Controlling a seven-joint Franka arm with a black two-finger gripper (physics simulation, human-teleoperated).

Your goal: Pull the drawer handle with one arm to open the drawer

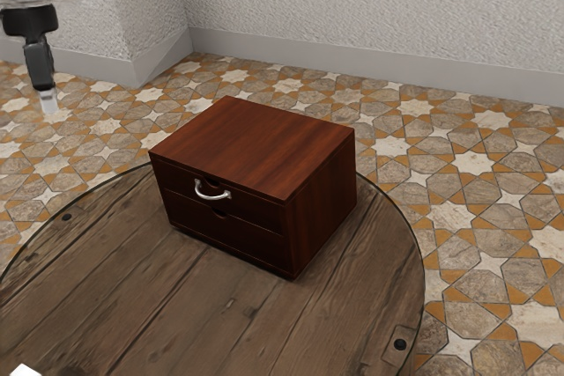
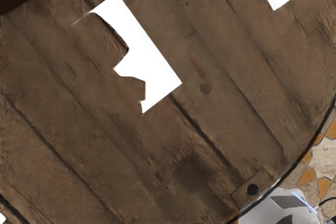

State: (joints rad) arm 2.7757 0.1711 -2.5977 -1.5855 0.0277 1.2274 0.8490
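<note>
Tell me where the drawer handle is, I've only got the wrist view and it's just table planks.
Observer: The silver handle is on the upper drawer of a dark wood cabinet on the round table.
Operator: Is the drawer open yet?
Observer: No, its front sits flush with the cabinet.
Operator: How near is the gripper?
Observer: The gripper hangs far from the cabinet, toward the exterior view's upper left.

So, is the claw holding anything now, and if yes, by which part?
Nothing is held. The claw hangs in the air, apart from the wooden cabinet, and the drawer handle is untouched.
</note>
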